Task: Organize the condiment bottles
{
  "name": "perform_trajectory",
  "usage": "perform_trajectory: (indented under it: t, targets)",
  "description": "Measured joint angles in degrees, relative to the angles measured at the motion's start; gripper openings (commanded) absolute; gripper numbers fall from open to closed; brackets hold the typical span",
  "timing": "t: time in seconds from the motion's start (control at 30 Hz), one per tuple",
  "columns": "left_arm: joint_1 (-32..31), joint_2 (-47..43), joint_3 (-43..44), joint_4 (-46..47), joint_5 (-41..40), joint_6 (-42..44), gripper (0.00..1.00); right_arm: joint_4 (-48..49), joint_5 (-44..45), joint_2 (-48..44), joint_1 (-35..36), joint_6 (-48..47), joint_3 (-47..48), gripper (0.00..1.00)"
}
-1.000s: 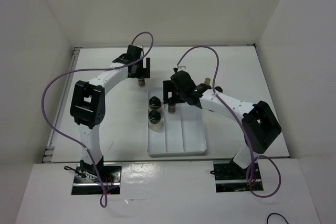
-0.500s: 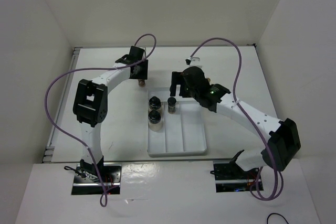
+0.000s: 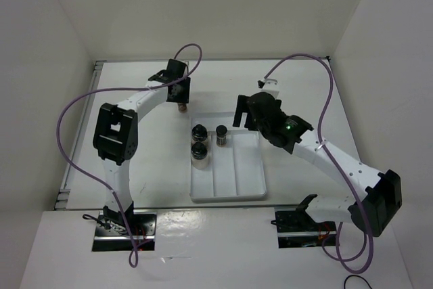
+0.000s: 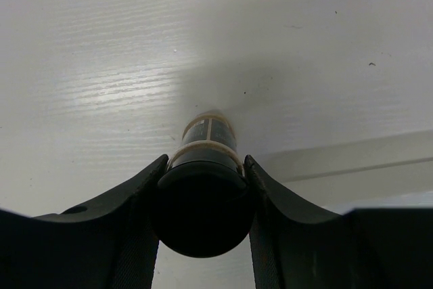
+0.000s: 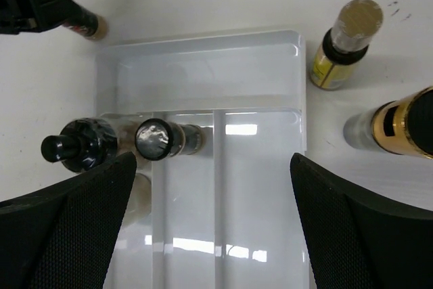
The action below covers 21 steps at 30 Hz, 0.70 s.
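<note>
Where the left arm reaches across the table, a small dark brown bottle is gripped by the left gripper. The jaws are closed tight on the black cap from both sides, and the bottle is held upright beneath them, just beyond the far left corner of the white tray. Whether its base touches the table cannot be told.

The right gripper is held above the far end of the tray, with its jaws spread wide and nothing between them.

Three bottles are seen inside the tray. The farther squat jar and the nearer squat jar are set one behind the other at the far end of the left compartment, close together. The other small dark brown bottle is stood upright at the far end of the middle compartment, just beside the farther squat jar, with the divider between them.

Two yellow-amber bottles are found on the table outside the tray, off its right side. The first yellow-amber bottle is stood near the tray's far right corner. The second yellow-amber bottle is cut off by the edge of the right wrist view, apart from the tray wall, and whether it is upright cannot be told. From the top camera both are hidden by the right arm.
</note>
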Motion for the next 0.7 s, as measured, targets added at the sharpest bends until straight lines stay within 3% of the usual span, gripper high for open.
perform_trajectory:
  t: [0.37,0.7]
  targets:
    - [-3.5,-14.5,1.4,-7.6,-1.2,2.3,0.25,-2.8,0.9,-3.1,-7.6,0.5,0.0,0.98]
    - [-12.9,-27.4,6.7,-16.2,-0.2,3.8,0.27,-5.7,0.1,-4.7,-18.0,-1.4,1.8,0.98]
